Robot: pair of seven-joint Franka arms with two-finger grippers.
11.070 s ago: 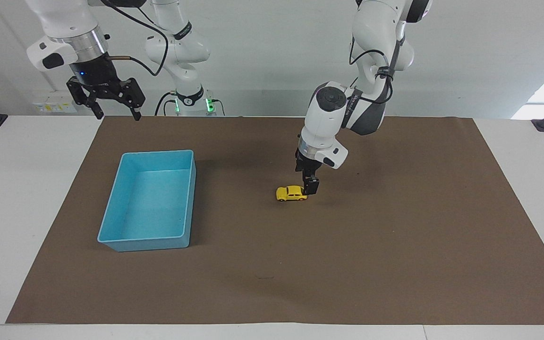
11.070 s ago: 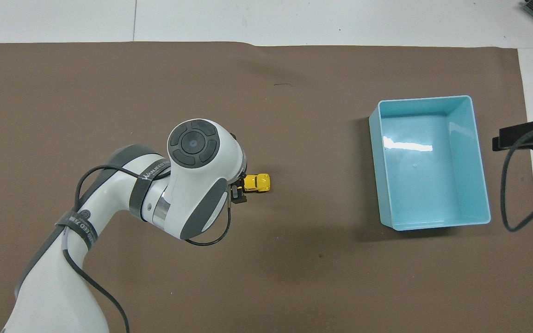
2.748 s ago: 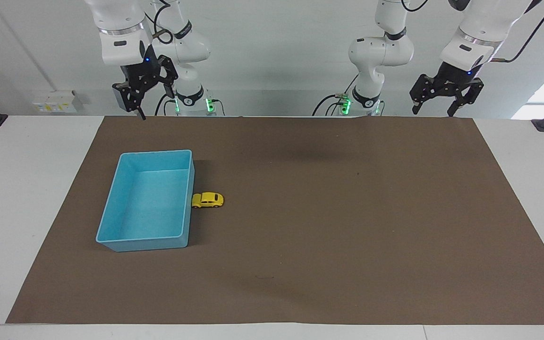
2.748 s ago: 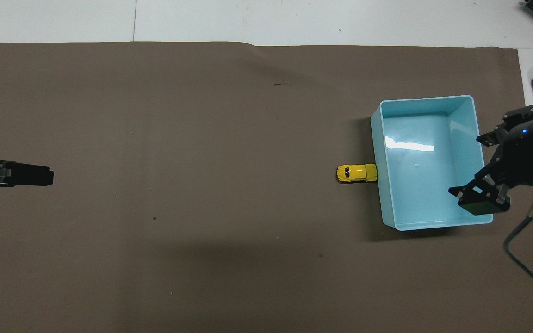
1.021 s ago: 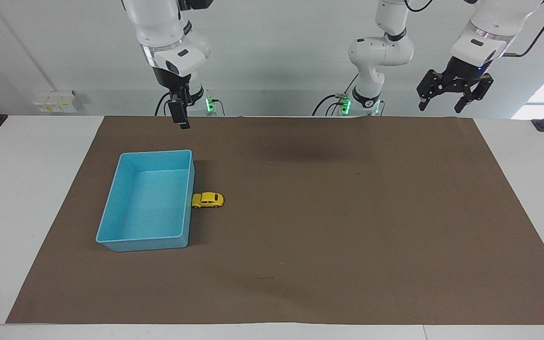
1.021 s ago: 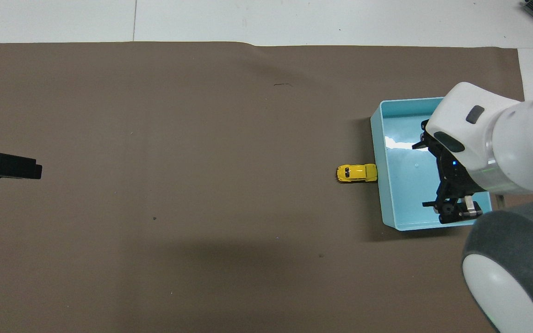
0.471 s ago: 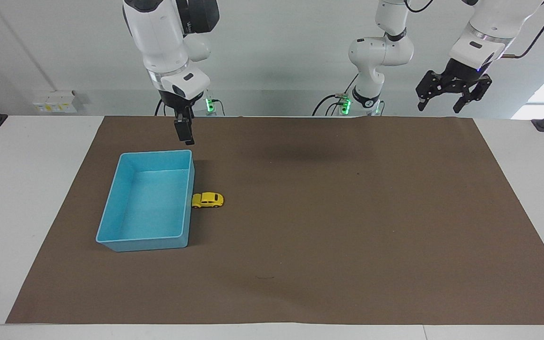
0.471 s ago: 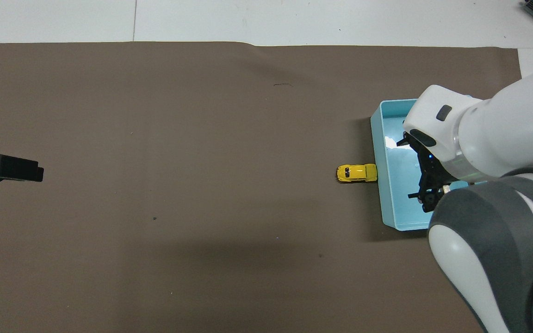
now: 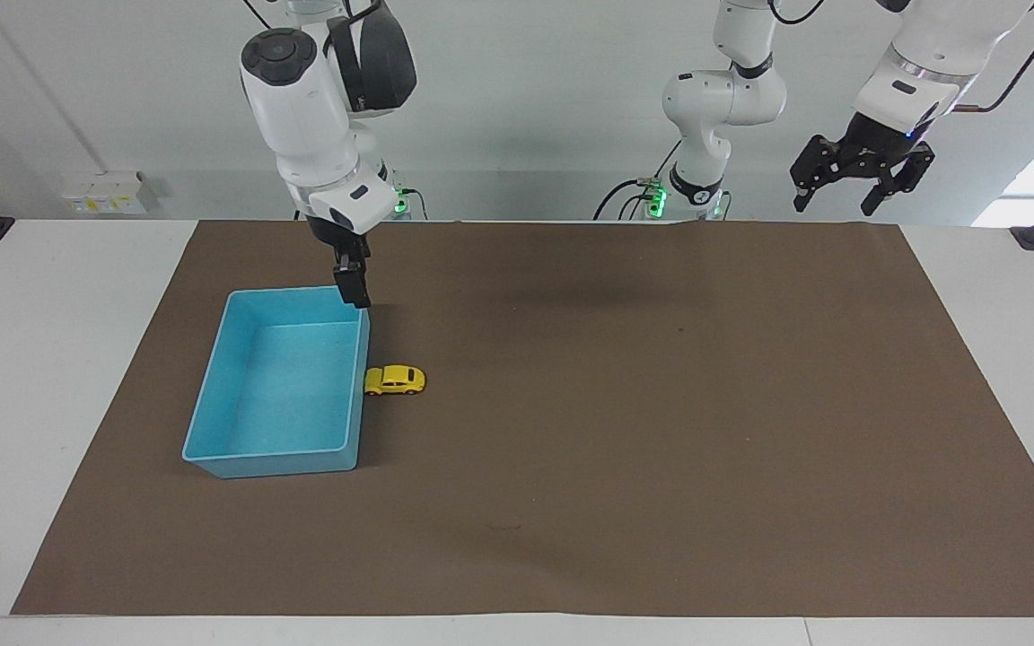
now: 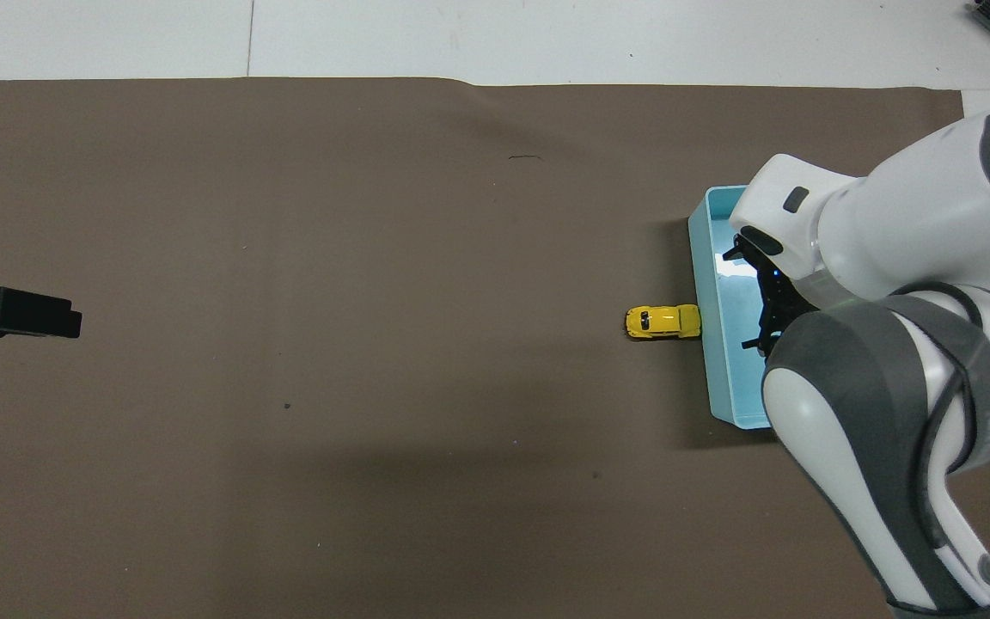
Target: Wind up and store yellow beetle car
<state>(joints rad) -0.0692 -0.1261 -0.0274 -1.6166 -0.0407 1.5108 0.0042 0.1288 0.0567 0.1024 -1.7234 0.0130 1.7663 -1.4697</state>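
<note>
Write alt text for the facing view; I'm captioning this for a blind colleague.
A yellow beetle car sits on a brown mat, touching the outer wall of an empty blue bin. The open right gripper hangs above the bin's corner nearest the robots; the open left gripper waits raised.

a robotics lab: two arms (image 9: pixel 319 117) standing at a white table (image 9: pixel 50 296) bearing a brown mat (image 9: pixel 661 431).

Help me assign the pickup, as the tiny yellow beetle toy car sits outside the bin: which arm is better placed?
Probably the right. The right gripper hangs open over the light blue plastic bin, whose wall the tiny yellow beetle toy car touches. The left gripper waits, open, raised at the left arm's end.
</note>
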